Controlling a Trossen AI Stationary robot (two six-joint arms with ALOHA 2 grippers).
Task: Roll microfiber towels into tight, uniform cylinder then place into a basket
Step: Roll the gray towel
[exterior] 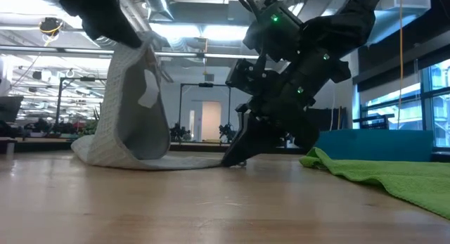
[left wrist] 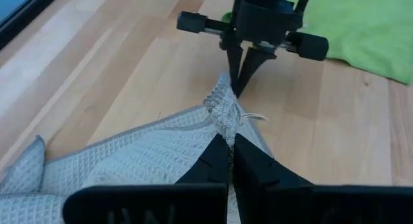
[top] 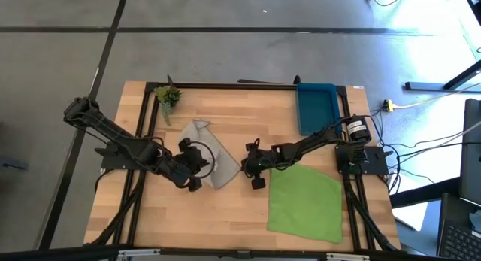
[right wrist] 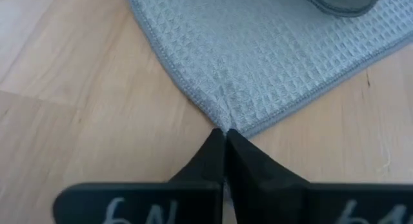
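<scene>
Your left gripper [top: 186,165] is sitting over the middle-left of the table [top: 225,208], and its fingers [left wrist: 222,161] are clenched on a bunched-up bit of the grey towel [top: 213,150]. From the low camera you can see it's lifting that part up, so the cloth is hanging in a curved sheet with the white tag [exterior: 148,93] showing, while the rest is lying flat on the wood.

Your right gripper [top: 248,168] is reaching in from the right side and pinching the grey towel's near edge right down at table level. In its wrist cam the fingers [right wrist: 222,161] are pressed together on the hem, so it's gripping the cloth there too. The left wrist cam is showing the same thing from the other side: the right gripper's tips coming down onto the towel edge straight ahead of the left one's.

The green towel [top: 304,199] is lying spread flat on the right front part of the table, just beside the right gripper and not touching the grey one as far as I can tell. The basket [top: 316,104] is sitting at the back right corner, well apart from both towels. A plant sprig [top: 167,97] is lying at the back left.
</scene>
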